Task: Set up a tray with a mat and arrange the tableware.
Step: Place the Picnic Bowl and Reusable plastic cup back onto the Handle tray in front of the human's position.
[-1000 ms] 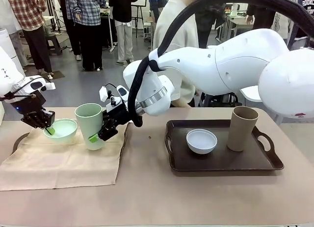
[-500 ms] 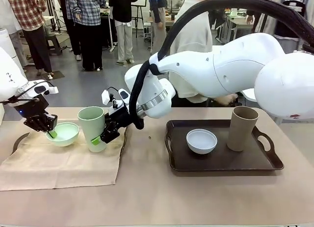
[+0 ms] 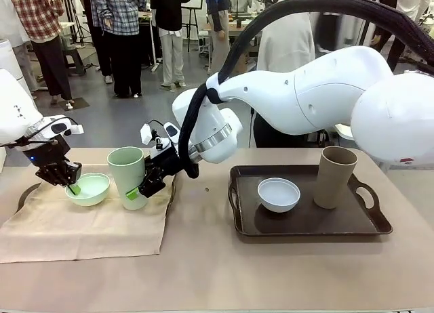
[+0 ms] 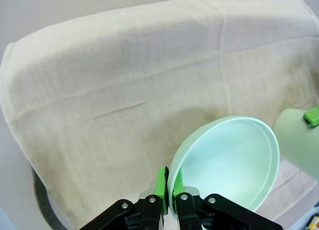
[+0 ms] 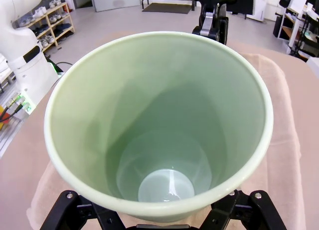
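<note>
Nearest me on the tabletop (image 3: 217, 272), the beige mat (image 3: 81, 225) drapes over a dark tray (image 3: 24, 194) at my left. On the mat sits the pale green bowl (image 3: 88, 189). My left claw (image 3: 70, 185) straddles its rim, and I cannot tell if it pinches. Just beside the bowl, the tall pale green cup (image 3: 127, 171) stands between my right claw's (image 3: 135, 188) fingers; I cannot tell whether they grip it. At my right, a brown tray (image 3: 305, 228) carries the white bowl (image 3: 279, 194) and the tan-brown cup (image 3: 335, 176).
</note>
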Controlling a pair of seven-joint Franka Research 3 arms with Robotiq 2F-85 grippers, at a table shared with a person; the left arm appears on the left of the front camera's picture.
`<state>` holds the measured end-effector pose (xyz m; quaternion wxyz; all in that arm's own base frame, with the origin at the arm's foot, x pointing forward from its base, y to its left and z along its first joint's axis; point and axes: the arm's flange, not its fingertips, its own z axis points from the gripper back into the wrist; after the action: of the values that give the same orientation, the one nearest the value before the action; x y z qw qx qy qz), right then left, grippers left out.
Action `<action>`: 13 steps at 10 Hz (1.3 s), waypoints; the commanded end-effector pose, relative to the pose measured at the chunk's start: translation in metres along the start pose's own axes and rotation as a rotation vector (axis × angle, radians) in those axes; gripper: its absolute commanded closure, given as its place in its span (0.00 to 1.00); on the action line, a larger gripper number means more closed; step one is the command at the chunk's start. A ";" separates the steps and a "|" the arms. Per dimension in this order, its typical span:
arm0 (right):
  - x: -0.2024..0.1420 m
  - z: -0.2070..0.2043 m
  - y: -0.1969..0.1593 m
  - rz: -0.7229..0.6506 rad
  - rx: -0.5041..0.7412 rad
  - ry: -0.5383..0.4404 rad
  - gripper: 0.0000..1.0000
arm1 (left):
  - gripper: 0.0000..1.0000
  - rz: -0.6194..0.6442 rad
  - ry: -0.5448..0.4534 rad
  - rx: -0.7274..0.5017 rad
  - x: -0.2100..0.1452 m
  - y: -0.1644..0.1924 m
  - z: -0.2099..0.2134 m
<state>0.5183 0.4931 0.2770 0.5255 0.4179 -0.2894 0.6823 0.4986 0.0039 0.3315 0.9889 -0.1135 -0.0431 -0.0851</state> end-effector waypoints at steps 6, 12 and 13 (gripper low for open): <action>0.024 0.023 0.009 -0.162 -0.008 0.162 0.00 | 0.00 -0.028 0.006 0.029 -0.009 -0.001 0.020; 0.040 0.072 0.028 -0.403 -0.102 0.352 0.00 | 0.07 -0.126 -0.035 0.060 -0.027 -0.024 0.071; 0.060 0.086 0.039 -0.461 -0.140 0.428 0.00 | 0.07 -0.154 -0.048 0.092 -0.029 -0.034 0.088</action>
<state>0.5179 0.4468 0.3453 0.7082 0.3209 -0.1509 0.6105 0.4724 0.0007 0.4081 0.9843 -0.0814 -0.0713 -0.1394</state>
